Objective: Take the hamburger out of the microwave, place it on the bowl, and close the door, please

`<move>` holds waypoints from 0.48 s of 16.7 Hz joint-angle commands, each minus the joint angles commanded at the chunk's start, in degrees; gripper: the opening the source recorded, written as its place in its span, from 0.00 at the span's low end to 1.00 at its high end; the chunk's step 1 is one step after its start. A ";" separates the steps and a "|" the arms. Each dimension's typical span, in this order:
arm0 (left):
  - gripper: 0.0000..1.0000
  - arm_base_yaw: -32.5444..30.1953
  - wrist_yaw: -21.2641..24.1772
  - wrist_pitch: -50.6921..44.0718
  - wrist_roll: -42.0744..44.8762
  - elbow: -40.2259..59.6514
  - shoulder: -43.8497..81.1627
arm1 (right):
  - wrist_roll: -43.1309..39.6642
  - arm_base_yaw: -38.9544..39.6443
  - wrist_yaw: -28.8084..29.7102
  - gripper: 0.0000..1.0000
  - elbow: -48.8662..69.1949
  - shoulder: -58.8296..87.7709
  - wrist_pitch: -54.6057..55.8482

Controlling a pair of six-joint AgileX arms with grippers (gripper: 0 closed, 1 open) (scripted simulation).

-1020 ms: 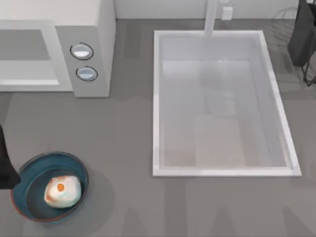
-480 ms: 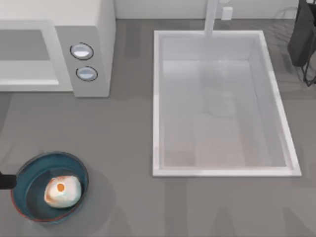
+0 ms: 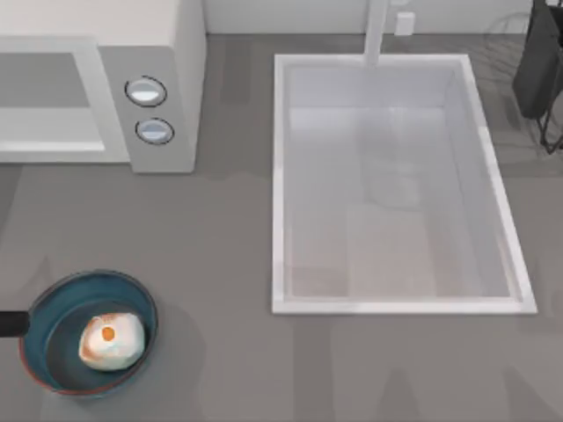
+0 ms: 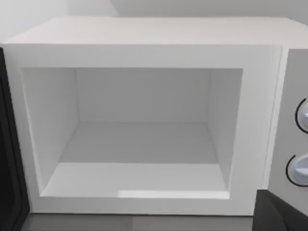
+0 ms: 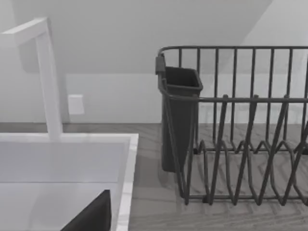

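The small cream-white hamburger (image 3: 111, 341) with its orange spot sat inside the round blue bowl (image 3: 53, 303), near the table's front left. The large white microwave (image 4: 144, 53) stood empty, cavity exposed. Remaining step judged: swing the door shut with a steady push along its outer edge. Left claw state: cannot tell.

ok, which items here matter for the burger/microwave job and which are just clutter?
Job:
- hamburger, already in the bowl
- microwave, cavity empty, still open

Clutter:
- sink with faucet
- dish rack with dark cup
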 joint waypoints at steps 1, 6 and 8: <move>0.00 0.00 0.00 0.00 0.00 0.00 0.00 | 0.00 0.00 0.00 1.00 0.00 0.00 0.00; 0.00 -0.01 0.00 -0.01 -0.01 0.01 0.01 | 0.00 0.00 0.00 1.00 0.00 0.00 0.00; 0.00 0.98 0.99 -0.04 -0.01 0.22 0.18 | 0.00 0.00 0.00 1.00 0.00 0.00 0.00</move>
